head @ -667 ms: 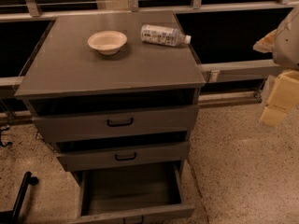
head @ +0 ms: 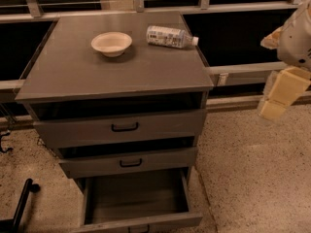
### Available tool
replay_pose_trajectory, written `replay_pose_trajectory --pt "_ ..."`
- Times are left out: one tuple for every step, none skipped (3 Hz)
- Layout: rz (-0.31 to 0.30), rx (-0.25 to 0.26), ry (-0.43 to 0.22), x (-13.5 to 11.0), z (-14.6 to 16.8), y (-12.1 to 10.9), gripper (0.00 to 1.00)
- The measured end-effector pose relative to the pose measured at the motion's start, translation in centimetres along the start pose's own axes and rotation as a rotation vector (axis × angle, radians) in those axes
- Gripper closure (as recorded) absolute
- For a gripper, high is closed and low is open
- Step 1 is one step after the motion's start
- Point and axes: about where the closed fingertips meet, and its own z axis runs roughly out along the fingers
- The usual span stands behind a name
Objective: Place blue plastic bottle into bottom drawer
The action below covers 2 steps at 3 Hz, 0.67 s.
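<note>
The blue plastic bottle (head: 171,36) lies on its side at the back right of the cabinet top (head: 146,72), its white cap pointing right. The bottom drawer (head: 136,198) is pulled out, and its deep tray looks empty. My gripper (head: 278,97) hangs in the air to the right of the cabinet, above the level of the top and well clear of the bottle. It holds nothing that I can see.
A cream round bowl (head: 111,43) sits on the cabinet top left of the bottle. The two upper drawers (head: 121,127) are slightly ajar. A railing and dark panels run behind. Speckled floor (head: 252,178) lies to the right. A black bar (head: 22,203) stands at lower left.
My gripper has shifted a little to the left, towards the cabinet. The bottle, bowl and drawers have not moved.
</note>
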Motion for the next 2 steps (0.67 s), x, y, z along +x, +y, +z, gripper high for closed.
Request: replay_pose_trajectory --pt "0.014 0.037 -0.063 -1.7 2.3 -3.6 0.00" --pt "0.015 0.072 -0.131 -4.8 5.5 -9.1 0.00"
